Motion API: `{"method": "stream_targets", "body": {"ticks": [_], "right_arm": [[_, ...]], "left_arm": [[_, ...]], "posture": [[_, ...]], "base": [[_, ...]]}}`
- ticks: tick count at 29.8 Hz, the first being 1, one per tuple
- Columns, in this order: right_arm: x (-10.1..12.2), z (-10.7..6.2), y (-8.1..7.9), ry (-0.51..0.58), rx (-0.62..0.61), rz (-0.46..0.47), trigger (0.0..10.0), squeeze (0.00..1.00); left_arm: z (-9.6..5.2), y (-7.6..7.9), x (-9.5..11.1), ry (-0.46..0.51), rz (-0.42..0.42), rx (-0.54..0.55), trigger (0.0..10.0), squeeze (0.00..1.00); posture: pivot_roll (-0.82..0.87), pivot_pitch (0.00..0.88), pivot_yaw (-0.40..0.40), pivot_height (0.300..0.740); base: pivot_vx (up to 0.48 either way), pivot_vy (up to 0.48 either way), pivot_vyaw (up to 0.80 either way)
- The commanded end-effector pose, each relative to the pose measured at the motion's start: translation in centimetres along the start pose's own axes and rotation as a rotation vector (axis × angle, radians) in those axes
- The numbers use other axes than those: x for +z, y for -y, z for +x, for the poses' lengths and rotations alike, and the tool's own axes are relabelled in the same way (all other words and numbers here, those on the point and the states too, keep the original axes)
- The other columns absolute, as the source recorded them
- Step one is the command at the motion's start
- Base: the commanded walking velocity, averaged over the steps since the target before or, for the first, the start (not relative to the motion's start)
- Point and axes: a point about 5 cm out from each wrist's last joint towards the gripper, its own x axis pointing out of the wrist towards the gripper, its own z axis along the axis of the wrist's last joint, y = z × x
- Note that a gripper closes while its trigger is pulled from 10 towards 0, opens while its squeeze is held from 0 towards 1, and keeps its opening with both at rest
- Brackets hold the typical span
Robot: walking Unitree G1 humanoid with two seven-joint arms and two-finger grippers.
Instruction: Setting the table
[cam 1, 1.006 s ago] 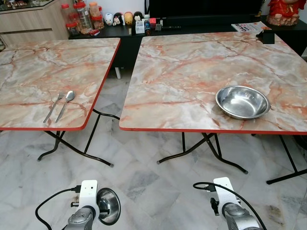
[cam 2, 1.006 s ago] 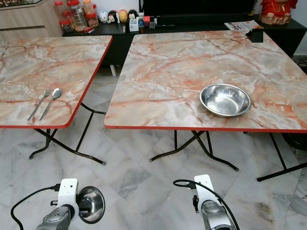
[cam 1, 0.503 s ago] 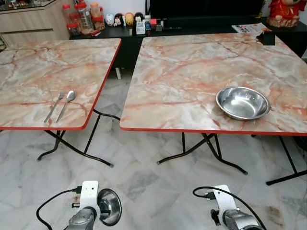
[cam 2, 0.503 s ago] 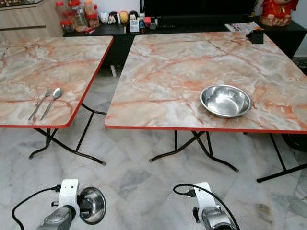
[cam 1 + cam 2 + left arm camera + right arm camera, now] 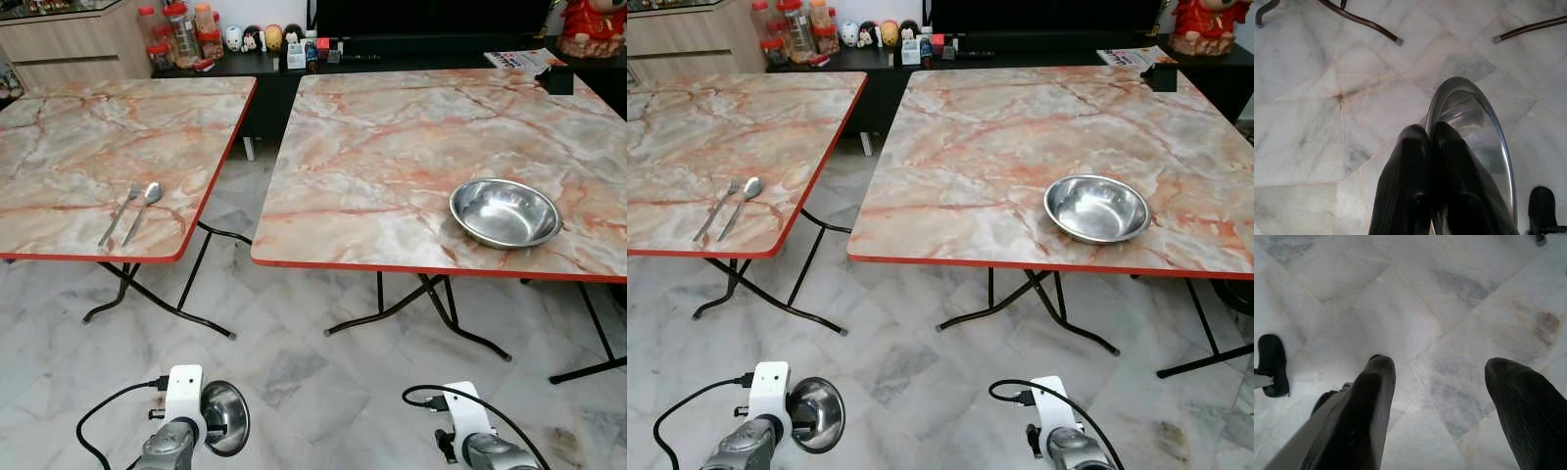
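My left gripper (image 5: 1429, 131) hangs low over the floor, shut on the rim of a small steel bowl (image 5: 224, 418), which it holds on edge. A second, larger steel bowl (image 5: 505, 212) sits near the front middle of the right marble table (image 5: 392, 157). A fork (image 5: 120, 213) and a spoon (image 5: 142, 208) lie side by side near the front edge of the left marble table (image 5: 88, 147). My right gripper (image 5: 1442, 382) hangs open above the floor tiles, with nothing between its fingers (image 5: 1364, 401).
A gap of marble floor (image 5: 225, 196) separates the two tables, whose black folding legs (image 5: 157, 299) reach out underneath. A dark cabinet (image 5: 294, 59) with jars and small figures stands behind. A black box (image 5: 559, 82) and a magazine (image 5: 516, 59) rest at the right table's far corner.
The whole scene has shifted slightly down and to the right, so the camera moved. Both arms hang as before and the left gripper still holds the small bowl.
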Motion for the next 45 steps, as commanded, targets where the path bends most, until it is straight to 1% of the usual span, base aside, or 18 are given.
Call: {"method": "stream_targets", "body": {"ticks": [1,3,6,10,16,19,20,26,30,33,38,41,45], "right_arm": [[-0.4,0.0,0.2,-0.001,0.004,0.007,10.0,0.00],[-0.5,0.0,0.5,0.005,0.000,0.010,10.0,0.00],[-0.6,0.0,0.7,0.017,0.012,0.031,10.0,0.00],[-0.2,-0.1,0.9,0.036,0.011,0.054,10.0,0.00],[0.1,-0.1,1.1,0.044,0.006,0.054,10.0,0.00],[0.9,-0.1,0.6,0.055,0.011,0.052,10.0,0.00],[1.3,0.0,0.1,0.060,0.015,0.050,10.0,0.00],[1.9,0.0,-0.7,0.069,0.021,0.053,10.0,0.00],[2.1,0.0,-0.9,0.071,0.023,0.055,10.0,0.00],[2.5,0.0,-1.6,0.076,0.030,0.057,10.0,0.00],[2.3,0.0,-1.6,0.075,0.030,0.059,10.0,0.00],[1.6,0.0,-1.2,0.071,0.027,0.061,10.0,0.00],[1.6,0.0,-1.0,0.078,0.029,0.060,10.0,0.00]], "left_arm": [[0.1,-0.1,0.3,0.010,0.005,0.003,10.0,0.00],[0.0,-0.1,0.3,0.012,0.014,0.004,10.0,0.00],[0.0,0.0,0.1,0.011,0.014,0.007,10.0,0.00],[-0.1,-0.2,0.0,0.009,0.006,0.012,10.0,0.00],[-0.1,-0.3,-0.2,0.004,0.012,0.009,10.0,0.00],[-0.2,-0.3,-0.3,0.002,0.013,0.008,10.0,0.00],[-0.2,-0.3,-0.4,0.000,0.014,0.007,10.0,0.00],[-0.2,-0.3,-0.5,0.000,0.014,0.006,10.0,0.00],[-0.2,-0.2,-0.5,0.000,0.013,0.005,10.0,0.00],[-0.2,-0.4,-0.6,-0.010,0.009,0.008,10.0,0.00],[-0.2,-0.5,-0.5,-0.012,0.007,0.014,10.0,0.00],[-0.2,-0.6,-0.5,-0.007,-0.003,0.030,10.0,0.00],[-0.1,-0.7,-0.1,0.010,-0.018,0.031,10.0,0.00]], "posture": [[-0.09,0.016,0.049,0.740],[-0.09,0.009,0.050,0.740],[-0.09,0.000,0.051,0.740],[-0.09,0.000,0.054,0.740],[-0.10,0.000,0.058,0.740],[-0.10,0.000,0.059,0.740],[-0.10,0.000,0.058,0.740],[-0.10,0.000,0.057,0.740],[-0.10,0.000,0.057,0.740],[-0.10,0.000,0.055,0.740],[-0.10,0.000,0.052,0.740],[-0.10,0.001,0.049,0.740],[-0.10,0.008,0.046,0.740]], "base": [[0.000,0.000,0.00],[0.000,0.000,0.00],[0.000,0.000,0.00],[0.000,-0.416,0.00],[0.000,-0.414,0.00],[0.000,-0.376,0.00],[0.000,-0.356,0.00],[0.000,-0.341,0.00],[0.000,-0.326,0.00],[0.000,-0.315,0.00],[0.000,-0.302,0.00],[0.000,0.000,0.00],[0.000,0.000,0.00]]}}
